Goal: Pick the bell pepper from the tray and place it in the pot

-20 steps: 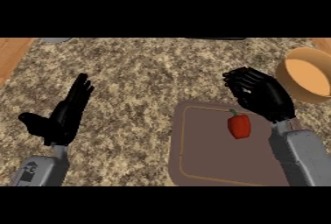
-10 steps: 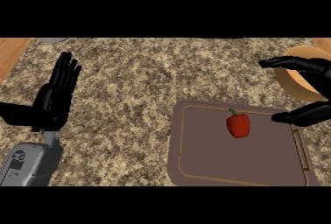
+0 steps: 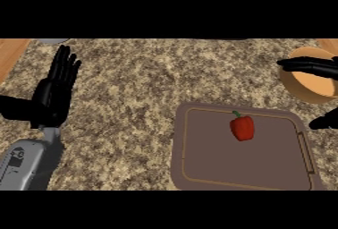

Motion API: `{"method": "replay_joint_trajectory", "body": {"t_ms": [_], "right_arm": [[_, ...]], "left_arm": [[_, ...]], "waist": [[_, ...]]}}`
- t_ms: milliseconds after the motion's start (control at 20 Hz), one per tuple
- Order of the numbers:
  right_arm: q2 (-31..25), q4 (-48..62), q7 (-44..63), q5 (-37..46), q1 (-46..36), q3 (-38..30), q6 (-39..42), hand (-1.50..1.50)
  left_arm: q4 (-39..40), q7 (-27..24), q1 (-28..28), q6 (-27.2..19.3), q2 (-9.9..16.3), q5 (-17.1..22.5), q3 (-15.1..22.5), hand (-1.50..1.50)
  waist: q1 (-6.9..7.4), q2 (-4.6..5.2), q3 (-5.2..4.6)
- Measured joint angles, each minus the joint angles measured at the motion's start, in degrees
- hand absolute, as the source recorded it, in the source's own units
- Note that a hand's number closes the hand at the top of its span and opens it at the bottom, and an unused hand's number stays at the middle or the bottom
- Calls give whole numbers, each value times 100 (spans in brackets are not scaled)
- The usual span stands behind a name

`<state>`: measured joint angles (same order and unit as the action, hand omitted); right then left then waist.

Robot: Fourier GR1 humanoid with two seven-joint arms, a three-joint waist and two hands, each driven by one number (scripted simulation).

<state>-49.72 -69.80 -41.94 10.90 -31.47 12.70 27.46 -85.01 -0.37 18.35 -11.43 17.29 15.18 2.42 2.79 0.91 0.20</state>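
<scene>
A red bell pepper (image 3: pixel 242 127) with a green stem lies on the brown tray (image 3: pixel 218 165) at the lower right of the counter. The tan pot (image 3: pixel 310 87) sits at the right edge, partly cut off. My right hand (image 3: pixel 310 66) shows at the right edge, fingers stretched out over the pot and thumb (image 3: pixel 323 123) lower beside the tray; it is open and holds nothing. It is to the right of the pepper, apart from it. My left hand (image 3: pixel 52 91) rests open at the left, fingers up.
The speckled granite counter (image 3: pixel 145 80) spreads between the hands. A wooden surface (image 3: pixel 10 49) shows at the top left corner, with a grey object (image 3: pixel 49 40) at the top edge.
My right hand has moved right and away from the pepper, now at the view's right edge over the pot. The left hand shifted slightly. The pepper has stayed on the tray.
</scene>
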Motion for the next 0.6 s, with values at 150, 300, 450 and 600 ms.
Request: {"method": "replay_joint_trajectory", "body": {"t_ms": [150,300,450,600], "right_arm": [[-105,123,-145,462,-257,391,-132,-150],[8,182,-70,798,-525,725,-170,-150],[205,279,-3,1135,-621,1032,-238,-150],[371,418,61,1428,-663,1208,-265,-150]], "left_arm": [[-49,21,-50,-26,-17,-44,7,0],[32,13,-20,-4,1,-68,-62,0],[104,-55,-28,21,-50,-59,-128,0],[-12,-16,-129,14,-84,-125,-111,0]], "waist": [[-22,-21,-7],[-88,-43,-15],[-138,-57,-19],[-173,-70,-19]]}}
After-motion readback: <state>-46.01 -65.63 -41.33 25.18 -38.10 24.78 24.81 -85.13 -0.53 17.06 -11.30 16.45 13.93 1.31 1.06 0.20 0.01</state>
